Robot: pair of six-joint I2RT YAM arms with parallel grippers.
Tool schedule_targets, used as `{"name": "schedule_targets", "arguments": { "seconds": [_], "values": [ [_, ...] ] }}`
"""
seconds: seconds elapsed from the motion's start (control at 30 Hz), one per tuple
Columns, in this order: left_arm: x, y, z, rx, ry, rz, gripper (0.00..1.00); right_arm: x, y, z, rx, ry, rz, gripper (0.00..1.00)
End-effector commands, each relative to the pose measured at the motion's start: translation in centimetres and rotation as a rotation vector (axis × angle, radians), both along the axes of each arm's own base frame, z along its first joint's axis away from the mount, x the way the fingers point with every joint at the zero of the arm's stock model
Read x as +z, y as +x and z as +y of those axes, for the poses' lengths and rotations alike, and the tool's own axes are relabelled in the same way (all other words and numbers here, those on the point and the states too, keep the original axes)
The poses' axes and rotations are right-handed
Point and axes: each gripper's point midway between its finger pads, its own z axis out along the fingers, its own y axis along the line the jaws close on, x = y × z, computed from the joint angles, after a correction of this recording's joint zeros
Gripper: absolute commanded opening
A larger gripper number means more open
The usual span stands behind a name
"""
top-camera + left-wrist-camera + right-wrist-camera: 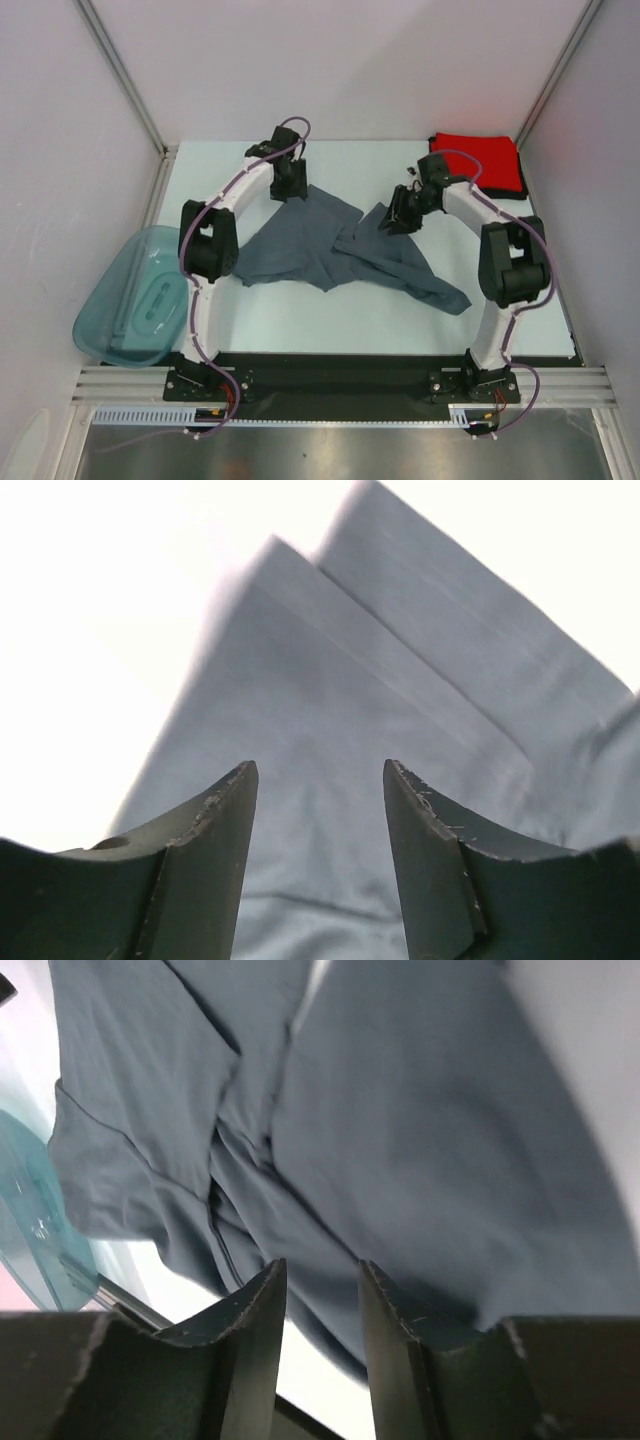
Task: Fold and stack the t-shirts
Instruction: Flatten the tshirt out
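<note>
Left wrist, my left gripper (318,780): I see the jaws standing well apart with nothing between them. The blue-grey t-shirt (330,710) lies under the gap, its layers running to points ahead of the tips.
Right wrist, my right gripper (320,1270): the jaws are apart by a narrower gap and I see nothing pinched. The blue-grey t-shirt (420,1140) fills the view beyond the tips. I cannot tell whether the tips touch it.
Top external, left gripper (290,190): it is over the far-left corner of the blue-grey t-shirt (310,245).
Top external, right gripper (403,218): it is at the far-right edge of that shirt.
Blue-grey t-shirt: it lies unfolded and rumpled on the table (300,325), with one part trailing to the near right.
Red t-shirt (480,160): a folded rectangle, far and right of the blue-grey t-shirt, well apart from it.
Black t-shirt (508,195): I make out only a dark edge under the red one.
Teal tub (135,300): left and nearer than the blue-grey t-shirt, not touching it. A corner of it also shows in my right wrist view (25,1220).
</note>
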Motion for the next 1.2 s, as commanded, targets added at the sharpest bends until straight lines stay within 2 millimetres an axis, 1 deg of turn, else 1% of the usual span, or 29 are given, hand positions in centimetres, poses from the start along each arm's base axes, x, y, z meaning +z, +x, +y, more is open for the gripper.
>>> {"name": "schedule_targets", "arguments": {
  "seconds": [0.0,0.03,0.07,0.1,0.17,0.2,0.23,0.3,0.33,0.37,0.4,0.43,0.47,0.53,0.57,0.6,0.63,0.73,0.77,0.8,0.83,0.87,0.93,0.97,1.0,1.07,1.1,1.17],
  "values": [
    [0.0,2.4,1.7,0.038,0.064,-0.051,0.59,2.0,4.8,4.5,0.016,0.1,-0.119,0.4],
    [0.0,2.7,1.9,0.042,0.075,-0.058,0.62,1.7,5.0,5.6,0.045,0.088,-0.126,0.42],
    [-1.0,3.2,2.2,0.047,0.093,-0.052,0.65,1.9,5.8,6.1,0.052,0.079,-0.148,0.44],
    [-0.8,3.8,2.3,0.049,0.097,-0.065,0.67,1.6,7.1,6.5,0.047,0.058,-0.166,0.48],
    [-1.7,4.5,2.5,0.051,0.097,-0.06,0.69,1.9,8.3,7.7,0.058,0.051,-0.201,0.49],
    [-2.2,5.2,2.5,0.051,0.094,-0.063,0.69,1.9,9.1,7.9,0.052,0.036,-0.223,0.5],
    [-2.4,5.4,2.5,0.053,0.094,-0.063,0.7,2.2,10.3,8.2,0.049,0.029,-0.255,0.51],
    [-3.0,6.1,2.4,0.048,0.08,-0.065,0.7,1.9,11.3,8.3,0.043,-0.017,-0.276,0.54],
    [-3.0,6.3,2.2,0.045,0.069,-0.065,0.69,1.3,12.2,8.5,0.036,-0.03,-0.27,0.54],
    [-3.2,6.4,2.2,0.044,0.059,-0.063,0.68,1.0,12.8,8.1,0.021,-0.049,-0.266,0.54],
    [-3.5,6.6,2.0,0.047,0.045,-0.062,0.68,0.2,12.6,8.0,0.021,-0.06,-0.231,0.54],
    [-3.6,6.5,1.8,0.043,0.031,-0.056,0.66,-1.3,12.8,7.9,0.022,-0.071,-0.198,0.55],
    [-3.9,6.5,1.6,0.043,0.025,-0.049,0.65,-0.9,13.3,8.0,0.018,-0.073,-0.208,0.55],
    [-4.2,6.2,1.4,0.035,0.011,-0.037,0.59,-1.7,13.2,7.8,0.021,-0.093,-0.193,0.56],
    [-4.3,6.1,1.3,0.038,0.008,-0.032,0.57,-2.4,13.1,7.7,0.022,-0.101,-0.182,0.56],
    [-4.5,5.9,1.2,0.032,0.006,-0.027,0.54,-2.5,13.0,7.7,0.022,-0.106,-0.179,0.56],
    [-4.2,5.9,1.3,0.034,0.005,-0.031,0.5,-2.8,13.0,7.6,0.022,-0.112,-0.175,0.56],
    [-4.0,5.7,1.5,0.03,0.009,-0.035,0.42,-3.9,12.9,7.4,0.02,-0.126,-0.157,0.56],
    [-3.6,5.6,1.5,0.03,0.01,-0.04,0.41,-4.4,12.8,7.4,0.022,-0.129,-0.146,0.56],
    [-3.6,5.4,1.6,0.028,0.011,-0.035,0.41,-4.4,12.8,7.5,0.023,-0.128,-0.147,0.55],
    [-3.6,5.2,1.5,0.027,0.01,-0.032,0.44,-4.5,12.9,7.5,0.022,-0.128,-0.145,0.55],
    [-3.1,5.1,1.4,0.021,0.003,-0.036,0.47,-4.7,12.8,7.6,0.024,-0.128,-0.141,0.55],
    [-3.3,4.5,1.6,0.023,0.004,-0.02,0.48,-5.0,12.6,8.1,0.031,-0.121,-0.132,0.54],
    [-2.9,4.3,1.7,0.025,0.001,-0.024,0.48,-5.2,12.4,8.2,0.033,-0.124,-0.124,0.53],
    [-3.5,3.7,1.8,0.024,0.008,-0.004,0.48,-5.3,12.3,8.4,0.037,-0.124,-0.123,0.5],
    [-3.5,3.1,1.5,0.014,-0.015,0.014,0.47,-5.9,11.8,8.6,0.037,-0.136,-0.11,0.48],
    [-3.6,2.8,1.6,0.015,-0.011,0.019,0.44,-6.0,11.7,8.7,0.036,-0.138,-0.108,0.44],
    [-3.7,2.7,1.8,0.015,-0.004,0.021,0.39,-6.4,11.4,8.8,0.032,-0.136,-0.096,0.4]
  ]
}}
